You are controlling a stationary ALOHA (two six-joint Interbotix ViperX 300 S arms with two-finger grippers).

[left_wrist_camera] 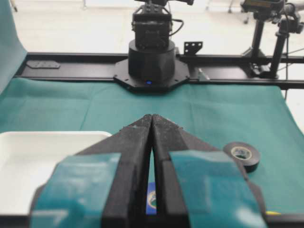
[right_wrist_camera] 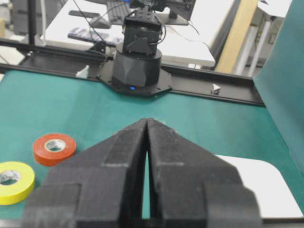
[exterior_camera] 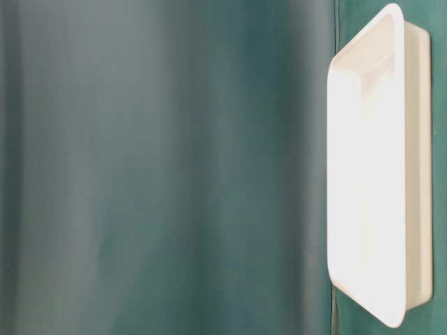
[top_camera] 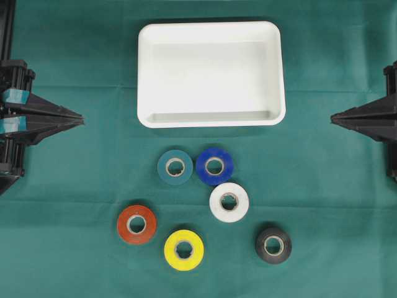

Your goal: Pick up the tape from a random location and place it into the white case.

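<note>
Both arms are shown parked at the table's sides: the left gripper (top_camera: 79, 118) and the right gripper (top_camera: 334, 117) are seen with jaws pressed together on nothing, tips pointing inward toward each other. The white case (top_camera: 211, 121), a shallow rounded-corner tray with a raised rim, is set between the two grippers, slightly beyond their tips, and is empty. Six tape rolls are laid flat on the green cloth (top_camera: 74, 248) on the opposite side of the tip line: teal (top_camera: 175, 166) touching blue (top_camera: 214, 165), white (top_camera: 229, 202) just beside blue, and orange (top_camera: 136, 224), yellow (top_camera: 183, 249) and black (top_camera: 273, 244) apart. For the reach in hand, an isolated roll is best chosen, perhaps black for the right gripper; the jaws should be opened before descent and one wall straddled through the core.
</note>
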